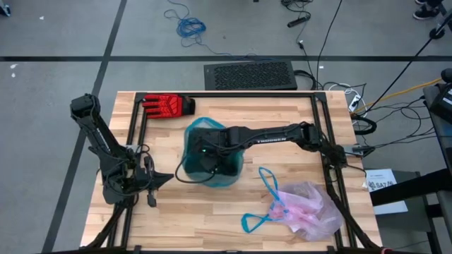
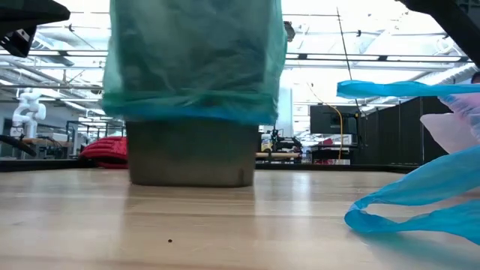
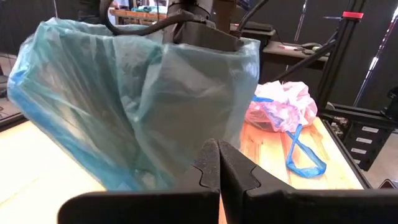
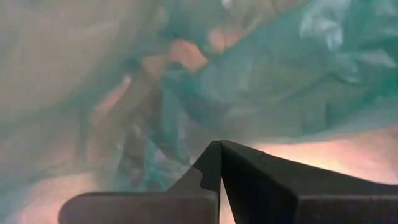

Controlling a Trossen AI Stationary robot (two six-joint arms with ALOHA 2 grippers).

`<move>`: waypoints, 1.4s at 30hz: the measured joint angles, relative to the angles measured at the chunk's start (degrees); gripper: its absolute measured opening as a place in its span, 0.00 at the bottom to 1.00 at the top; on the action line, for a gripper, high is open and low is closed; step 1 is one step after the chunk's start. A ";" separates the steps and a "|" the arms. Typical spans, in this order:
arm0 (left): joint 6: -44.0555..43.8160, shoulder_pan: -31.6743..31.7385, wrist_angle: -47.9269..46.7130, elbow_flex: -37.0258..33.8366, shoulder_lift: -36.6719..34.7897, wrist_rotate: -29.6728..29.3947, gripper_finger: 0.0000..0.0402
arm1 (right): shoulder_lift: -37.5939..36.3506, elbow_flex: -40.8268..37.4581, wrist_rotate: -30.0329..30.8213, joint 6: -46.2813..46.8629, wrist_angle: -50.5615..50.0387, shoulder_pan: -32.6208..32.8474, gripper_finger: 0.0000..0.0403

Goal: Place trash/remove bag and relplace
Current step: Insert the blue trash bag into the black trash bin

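A dark bin (image 2: pixel 191 154) lined with a teal-green plastic bag (image 1: pixel 194 137) stands mid-table on its base. My right arm (image 1: pixel 282 134) reaches across from the right, and my right gripper (image 4: pixel 219 144) is shut, down inside the teal bag. The pale pink bag (image 1: pixel 311 208) lies crumpled on the table's near right, its blue drawstring loops (image 1: pixel 265 204) spread toward the bin. My left gripper (image 3: pixel 219 144) is shut and waits left of the bin, pointing at the teal bag (image 3: pixel 124 93). No paper trash shows. My right gripper is inside the teal bag, its shut fingertips (image 4: pixel 211 155) close to the bag's crumpled inner folds (image 4: pixel 186 93). I cannot tell whether they touch the plastic.
A red glove (image 1: pixel 168 104) lies at the table's far left edge. A black frame (image 1: pixel 325 120) runs around the table top. Bare wood shows near the front edge (image 1: pixel 205 219). A dark mat (image 1: pixel 251 74) lies on the floor beyond the table.
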 joint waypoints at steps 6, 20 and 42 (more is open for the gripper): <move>-0.03 -0.02 0.00 0.00 0.00 0.00 0.00 | 0.00 0.06 -0.19 2.77 -6.53 -0.07 0.00; -1.52 0.00 0.04 0.00 0.00 0.00 0.00 | 2.83 0.11 -1.29 4.34 -8.86 -1.74 0.00; -1.56 0.00 0.04 0.00 0.00 0.00 0.00 | 3.01 -2.64 -1.11 4.20 -9.60 -1.18 0.00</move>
